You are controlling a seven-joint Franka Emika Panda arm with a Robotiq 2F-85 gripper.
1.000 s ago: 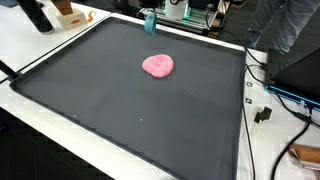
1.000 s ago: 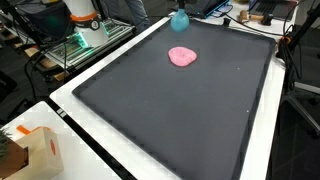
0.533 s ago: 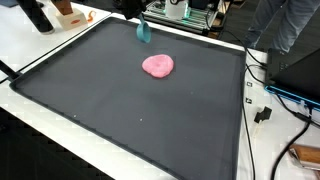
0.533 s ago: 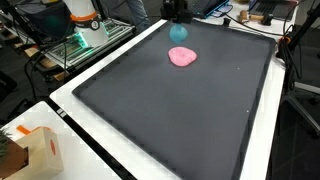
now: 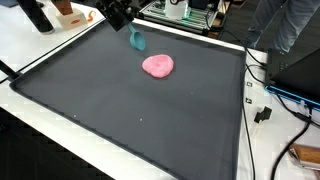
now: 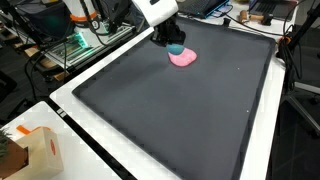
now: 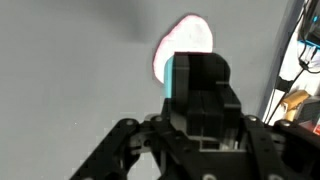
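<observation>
one gripper (image 6: 168, 38), fingers closed on a teal object (image 6: 176, 49) just beside the pink lump (image 6: 184, 59); advise steady, level carriage above the black mat (image 6: 150, 115).

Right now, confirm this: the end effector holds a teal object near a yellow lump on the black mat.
Wrong: the lump is pink, not yellow, in both exterior views. The end effector does hold the teal object near it on the black mat.

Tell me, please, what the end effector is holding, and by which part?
A teal object, pinched at its top end by the end effector; the rest hangs free below it.
</observation>
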